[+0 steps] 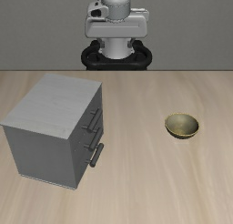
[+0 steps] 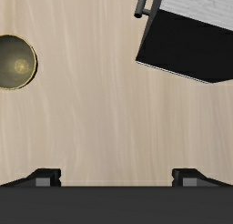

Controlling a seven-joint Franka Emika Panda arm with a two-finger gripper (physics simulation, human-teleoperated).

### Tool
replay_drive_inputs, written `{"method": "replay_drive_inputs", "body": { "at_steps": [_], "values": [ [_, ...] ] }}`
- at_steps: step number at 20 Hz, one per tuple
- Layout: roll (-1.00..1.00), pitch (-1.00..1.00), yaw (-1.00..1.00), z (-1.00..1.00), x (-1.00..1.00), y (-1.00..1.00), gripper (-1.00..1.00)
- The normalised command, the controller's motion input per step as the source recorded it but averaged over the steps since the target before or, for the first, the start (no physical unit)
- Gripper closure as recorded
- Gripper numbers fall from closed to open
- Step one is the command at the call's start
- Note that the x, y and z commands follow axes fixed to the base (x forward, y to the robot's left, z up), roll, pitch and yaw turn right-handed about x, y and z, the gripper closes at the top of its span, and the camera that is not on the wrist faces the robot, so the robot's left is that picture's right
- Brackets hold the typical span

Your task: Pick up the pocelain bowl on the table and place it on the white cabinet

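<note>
On table [image 1: 146,187], bowl [image 1: 182,127] sits apart from cabinet [image 1: 53,114]; likely rigid, slick, brittle, so pinch the rim. Gripper [image 2: 116,177] wide, empty.

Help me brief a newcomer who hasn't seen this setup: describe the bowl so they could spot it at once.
On the light wooden table, a grey drawer cabinet stands toward the exterior view's left. The bowl sits apart from it on the drawer side, toward the exterior view's right. It is small, round and olive-gold, unlike the big boxy cabinet.
</note>
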Motion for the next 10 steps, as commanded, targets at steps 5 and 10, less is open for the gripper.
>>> {"method": "replay_drive_inputs", "body": {
  "at_steps": [5, 10],
  "values": [
    [0.0, 0.0, 0.0, 0.0, 0.0, 1.0, -1.0],
    [0.0, 0.0, 0.0, 0.0, 0.0, 1.0, -1.0]
  ]
}}
